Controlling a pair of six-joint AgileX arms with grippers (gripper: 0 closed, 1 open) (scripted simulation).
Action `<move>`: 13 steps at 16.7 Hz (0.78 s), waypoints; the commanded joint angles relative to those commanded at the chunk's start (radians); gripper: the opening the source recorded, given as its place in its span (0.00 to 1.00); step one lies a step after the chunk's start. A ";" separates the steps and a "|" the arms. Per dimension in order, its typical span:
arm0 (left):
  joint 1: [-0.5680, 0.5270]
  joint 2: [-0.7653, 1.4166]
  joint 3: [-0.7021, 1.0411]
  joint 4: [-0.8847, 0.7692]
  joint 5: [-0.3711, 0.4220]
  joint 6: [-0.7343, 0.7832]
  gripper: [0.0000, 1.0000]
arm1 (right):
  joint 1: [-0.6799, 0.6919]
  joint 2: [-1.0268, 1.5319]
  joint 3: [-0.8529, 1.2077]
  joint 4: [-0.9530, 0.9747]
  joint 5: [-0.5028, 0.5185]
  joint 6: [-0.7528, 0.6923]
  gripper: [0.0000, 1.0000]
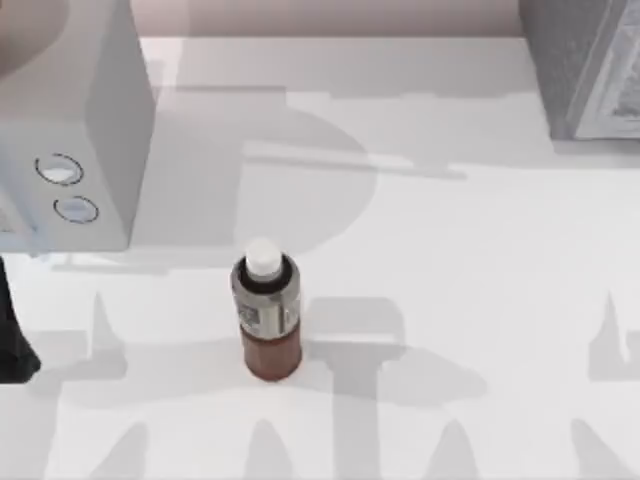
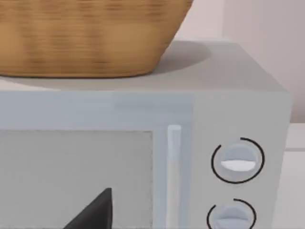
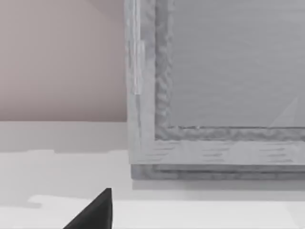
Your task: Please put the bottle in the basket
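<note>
The bottle [image 1: 266,315] stands upright on the white table [image 1: 450,250], a little left of the middle, with a white cap, black neck, silvery label and reddish-brown lower body. Nothing touches it. In the left wrist view a woven tan basket [image 2: 86,38] rests on top of a pale grey microwave [image 2: 143,109]. A black part of my left gripper [image 2: 93,212] shows in front of the microwave's door. A dark piece of the left arm [image 1: 12,335] sits at the table's left edge, well left of the bottle. A black part of my right gripper [image 3: 93,212] faces a grey cabinet [image 3: 219,95].
The microwave [image 1: 70,130] stands at the back left of the table, with two round knobs [image 1: 60,170] on its front. The grey cabinet [image 1: 585,70] stands at the back right. Open tabletop lies around the bottle and to its right.
</note>
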 joint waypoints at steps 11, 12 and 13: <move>-0.139 0.421 0.017 0.396 0.087 0.027 1.00 | 0.000 0.000 0.000 0.000 0.000 0.000 1.00; -0.159 0.488 0.018 0.449 0.100 0.029 1.00 | 0.000 0.000 0.000 0.000 0.000 0.000 1.00; -0.178 0.546 0.018 0.496 0.114 0.030 1.00 | 0.000 0.000 0.000 0.000 0.000 0.000 1.00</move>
